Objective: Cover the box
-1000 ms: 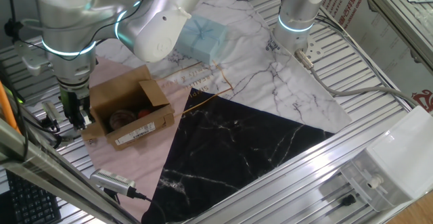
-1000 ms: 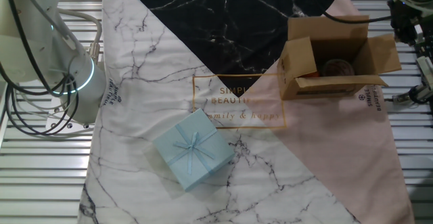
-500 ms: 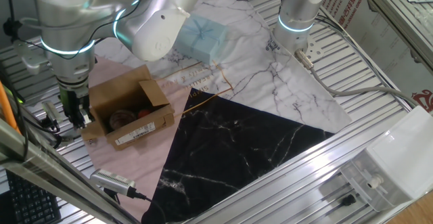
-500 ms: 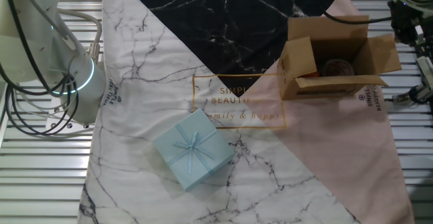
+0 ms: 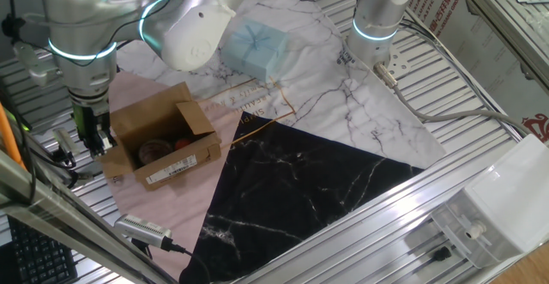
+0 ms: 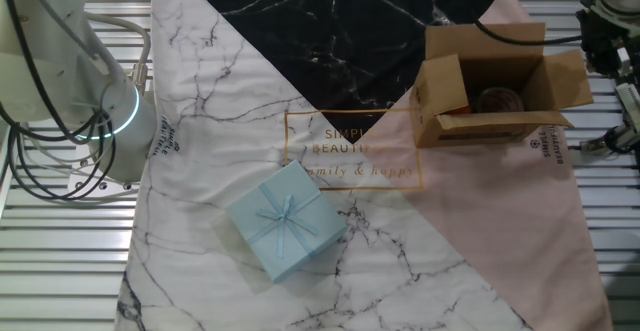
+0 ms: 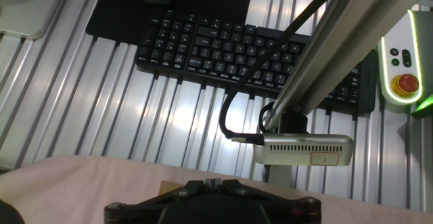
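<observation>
The box (image 5: 161, 143) (image 6: 495, 86) sits open on the pink cloth (image 5: 141, 200), flaps up, white label on its long side. The gripper (image 5: 93, 136) hangs beside one flap; its jaws are closed.

Claw (image 5: 93, 138) vertical, fingers downward

The box (image 5: 159, 141) is sitting on the cloth (image 5: 300, 172) near its left corner in one fixed view, flaps standing open, with small items lying inside it. The gripper (image 5: 93, 136) is hanging just beside the box's left end flap, off the cloth's edge. The gift package (image 5: 256, 47) is lying farther back on the cloth, well apart from the box. In the other fixed view the box (image 6: 497, 86) is sitting at the far right and the package (image 6: 285, 221) nearer, to the left. In the hand view a keyboard (image 7: 250, 51) is lying beyond the cloth's edge, and a small vented device (image 7: 302, 149) is sitting between them.
</observation>
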Robot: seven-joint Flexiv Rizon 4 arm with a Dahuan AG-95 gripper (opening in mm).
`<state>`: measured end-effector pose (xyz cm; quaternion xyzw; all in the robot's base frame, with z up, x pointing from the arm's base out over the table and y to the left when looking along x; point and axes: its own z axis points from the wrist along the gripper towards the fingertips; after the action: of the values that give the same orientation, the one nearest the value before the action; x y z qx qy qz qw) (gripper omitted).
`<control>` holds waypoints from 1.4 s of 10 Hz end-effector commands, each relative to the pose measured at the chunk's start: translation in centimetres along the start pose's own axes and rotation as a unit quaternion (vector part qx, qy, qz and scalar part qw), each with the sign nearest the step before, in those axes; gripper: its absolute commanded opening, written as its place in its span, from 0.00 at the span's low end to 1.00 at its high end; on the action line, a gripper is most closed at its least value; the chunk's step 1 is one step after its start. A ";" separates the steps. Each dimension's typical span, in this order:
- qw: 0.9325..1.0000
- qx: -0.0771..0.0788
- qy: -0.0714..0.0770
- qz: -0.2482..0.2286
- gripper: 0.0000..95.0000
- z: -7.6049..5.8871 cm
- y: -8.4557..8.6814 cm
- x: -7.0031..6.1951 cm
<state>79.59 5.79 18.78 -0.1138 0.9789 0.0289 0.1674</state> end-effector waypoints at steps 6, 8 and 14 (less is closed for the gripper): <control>1.000 0.000 0.001 -0.002 0.00 0.1 -0.1 -0.2; 1.000 -0.002 -0.002 -0.002 0.00 0.1 -0.1 -0.2; 1.000 -0.004 -0.018 -0.003 0.00 0.1 -0.1 -0.2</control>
<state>79.69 5.67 18.76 -0.1159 0.9753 0.0345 0.1849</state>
